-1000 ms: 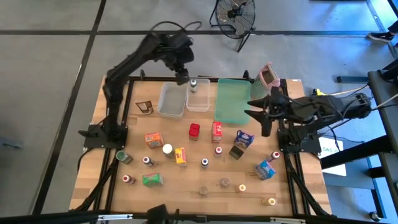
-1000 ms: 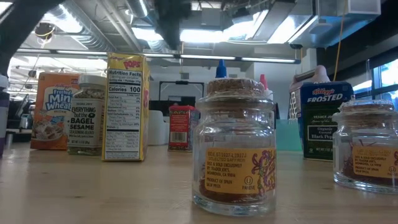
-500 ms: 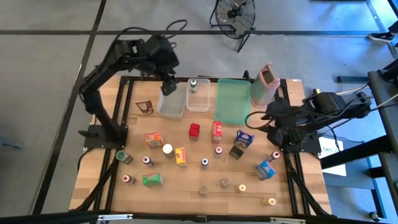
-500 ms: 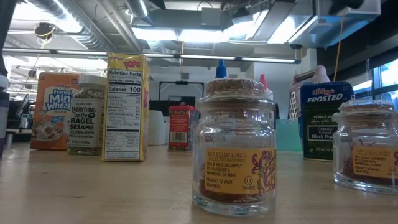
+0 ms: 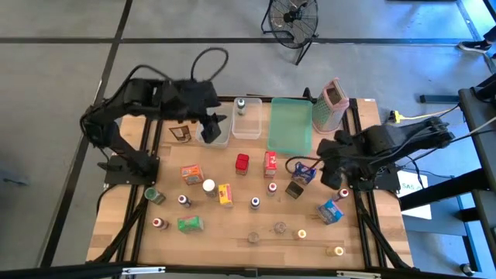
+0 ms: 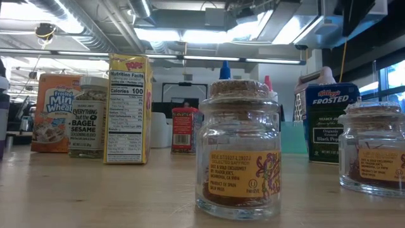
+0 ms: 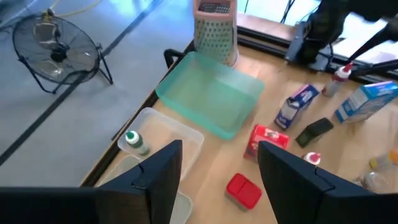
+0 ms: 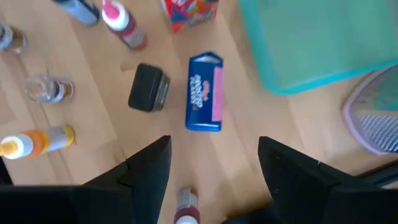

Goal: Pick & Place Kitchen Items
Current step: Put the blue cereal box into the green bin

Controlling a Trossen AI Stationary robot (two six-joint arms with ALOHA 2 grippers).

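Right hand (image 5: 319,167) above blue box (image 5: 304,172)

Bottle (image 5: 240,105) in tub (image 5: 247,129) left of tray (image 5: 291,128)

- Orange box (image 6: 56,113): "Frosted Mini Wheats".
- Seasoning jar (image 6: 88,117): "Everything but the Bagel Sesame".
- Yellow box (image 6: 127,108): "Pops", "Calories 100".
- Blue box (image 6: 331,122), far right: "Frosted".
- Dark tin in front of it: "Organic Ground Black Pepper".
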